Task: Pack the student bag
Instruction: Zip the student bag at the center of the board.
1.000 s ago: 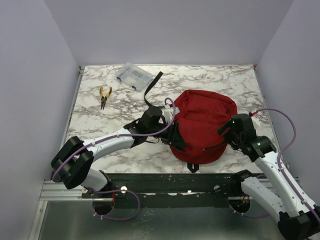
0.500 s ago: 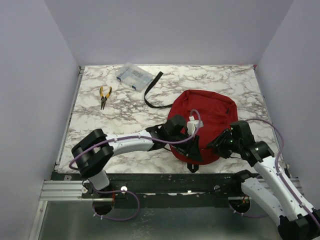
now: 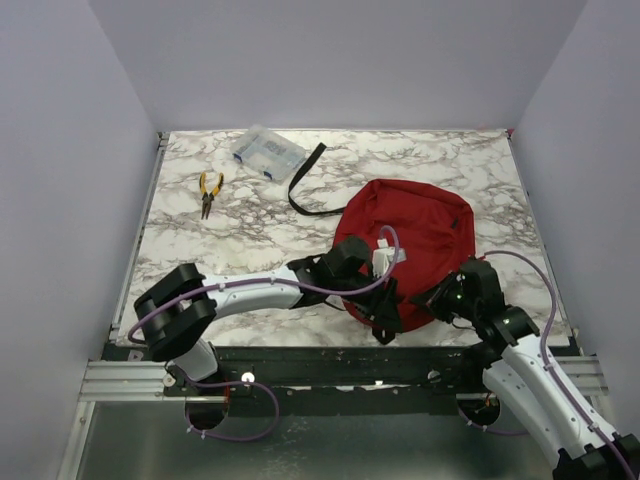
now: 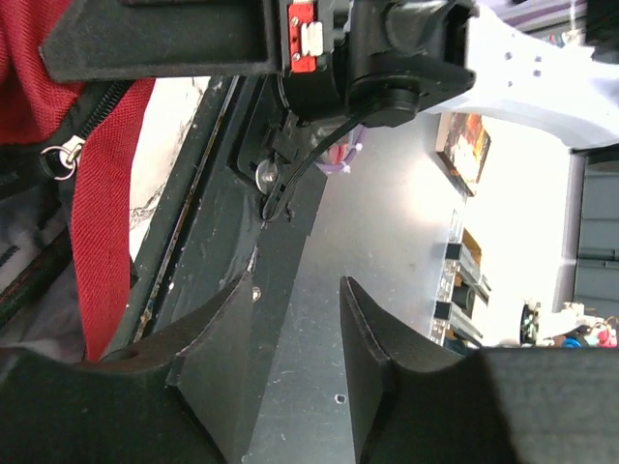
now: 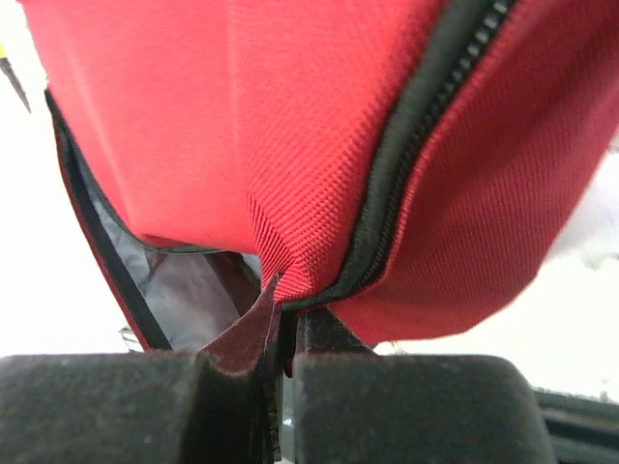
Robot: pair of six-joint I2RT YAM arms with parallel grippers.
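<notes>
Right wrist: right tool (image 5: 280,333) clamps red student bag (image 5: 242,126) by zip (image 5: 401,145); left tool (image 4: 296,287) gapes.

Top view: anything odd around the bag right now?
The right arm's fingers pinch a fold of the student bag's fabric beside the zip, not its pull. A black strap trails across the table behind the bag.

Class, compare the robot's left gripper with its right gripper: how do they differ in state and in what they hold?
The left gripper has its jaws apart; the right gripper has them pressed together. The left gripper holds nothing; the right gripper pinches a fold of the student bag beside its zip. Both are dark and sit at the bag's near edge.
</notes>
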